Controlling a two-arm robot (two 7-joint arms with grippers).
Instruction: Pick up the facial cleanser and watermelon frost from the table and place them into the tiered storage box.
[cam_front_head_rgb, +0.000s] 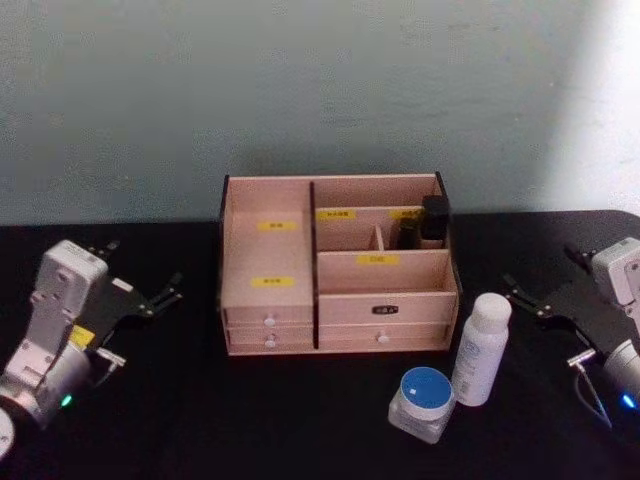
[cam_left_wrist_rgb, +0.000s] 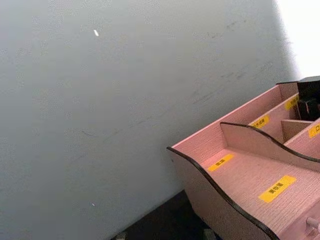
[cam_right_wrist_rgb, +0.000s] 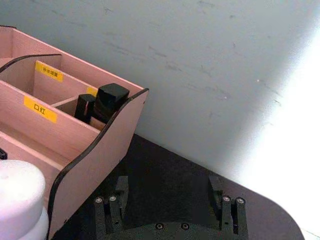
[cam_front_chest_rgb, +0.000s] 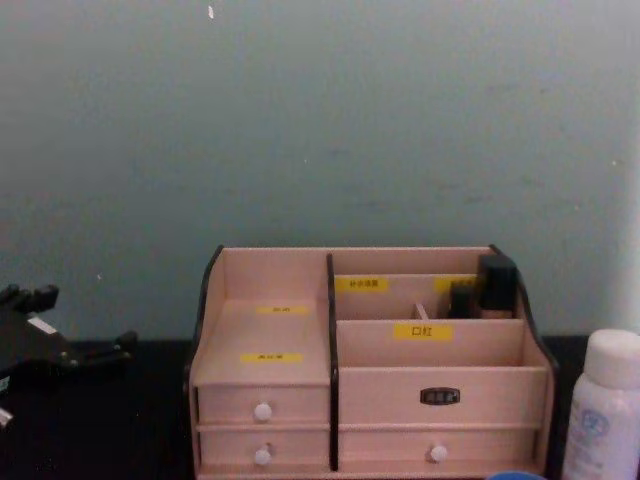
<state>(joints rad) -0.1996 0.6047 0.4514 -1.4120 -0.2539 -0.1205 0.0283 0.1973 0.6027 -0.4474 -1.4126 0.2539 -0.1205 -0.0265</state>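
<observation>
Spreading its two black fingers wide with nothing between them, the right end effector (cam_front_head_rgb: 540, 268) sits low near the right edge of the black table (cam_front_head_rgb: 150, 420), well to the right of the tiered storage box (cam_front_head_rgb: 270, 250); the left end effector (cam_front_head_rgb: 147, 262) is likewise released and empty, off the box's left side. Nearest the right end effector stands a white bottle (cam_front_head_rgb: 480, 348), a smooth upright cylinder with a rounded white cap, just in front of the box's right front corner; close beside it, nearer the robot, sits a squat translucent jar (cam_front_head_rgb: 424, 402) with a round blue lid; whether the two touch I cannot tell, nor which is the cleanser and which the frost. The box is pale pink-beige grained wood with dark curved edges, stepped compartments, yellow labels (cam_front_head_rgb: 378, 259) and white-knobbed drawers (cam_front_head_rgb: 269, 320); two dark blocky items (cam_front_head_rgb: 434, 218) stand upright in its rear right compartment.
</observation>
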